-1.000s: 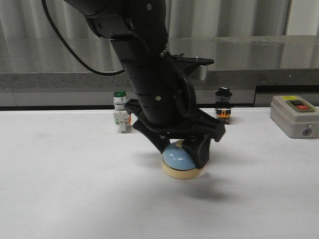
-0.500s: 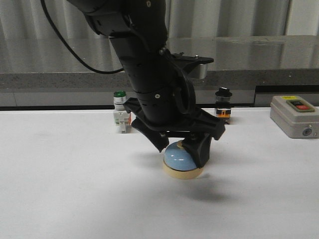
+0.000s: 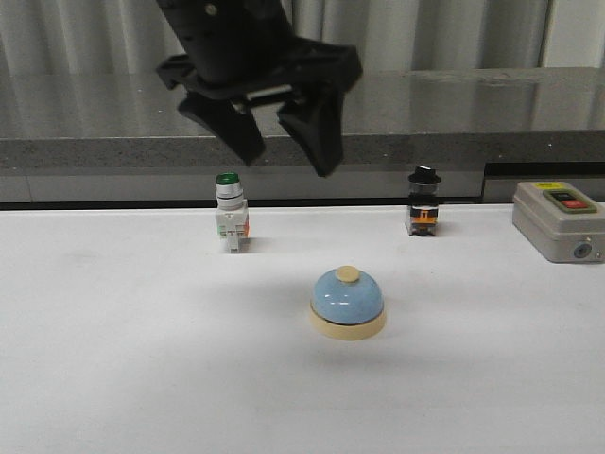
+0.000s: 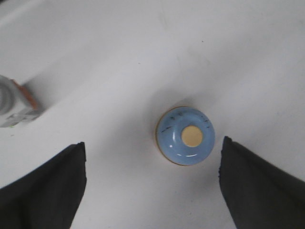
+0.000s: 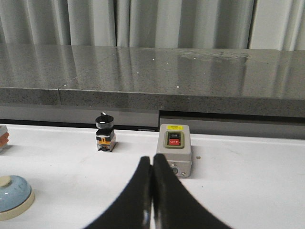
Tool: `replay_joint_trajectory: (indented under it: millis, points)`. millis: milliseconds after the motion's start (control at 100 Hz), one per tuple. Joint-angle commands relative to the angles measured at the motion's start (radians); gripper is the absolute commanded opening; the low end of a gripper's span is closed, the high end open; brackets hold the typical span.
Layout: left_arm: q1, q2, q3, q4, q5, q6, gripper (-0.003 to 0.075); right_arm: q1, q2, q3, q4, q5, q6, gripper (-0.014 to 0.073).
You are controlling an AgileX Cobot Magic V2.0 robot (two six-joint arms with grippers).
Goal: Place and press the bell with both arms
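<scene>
The light-blue bell [image 3: 348, 302] with a cream base and cream button stands alone on the white table [image 3: 123, 378], near the middle. My left gripper [image 3: 288, 159] is open and empty, raised well above and behind the bell. In the left wrist view the bell [image 4: 186, 136] lies between and beyond my spread fingers [image 4: 47, 188], apart from both. My right gripper [image 5: 152, 160] is shut and empty, high over the table; the bell's edge [image 5: 13, 196] shows at that view's side. The right arm is out of the front view.
A green-capped white push-button switch [image 3: 230, 212] stands behind the bell to the left. A black-knobbed selector switch [image 3: 423, 201] stands behind to the right. A grey box with red and black buttons [image 3: 561, 219] sits at the far right, just past my right gripper [image 5: 174, 149].
My left gripper has let go of the bell and risen high above it, jaws open. The bell stays on the table where it was set.
</scene>
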State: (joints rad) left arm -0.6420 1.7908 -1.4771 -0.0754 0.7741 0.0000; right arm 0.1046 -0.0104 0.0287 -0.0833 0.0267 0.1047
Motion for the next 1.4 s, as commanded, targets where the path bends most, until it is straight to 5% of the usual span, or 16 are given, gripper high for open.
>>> replay_joint_trajectory:
  millis: [0, 730, 1390]
  points:
    - [0.035, -0.101, -0.005, -0.009, -0.016, -0.009, 0.0549, -0.006, -0.021, -0.019, -0.011, -0.081, -0.007, -0.0064]
    - [0.408, -0.731, 0.615, -0.013, -0.311, -0.057, 0.0546, -0.006, -0.021, -0.019, -0.011, -0.081, -0.007, -0.0064]
    - [0.429, -1.35, 0.948, -0.013, -0.317, -0.057, 0.0513, -0.006, -0.021, -0.019, -0.011, -0.081, -0.007, -0.0064]
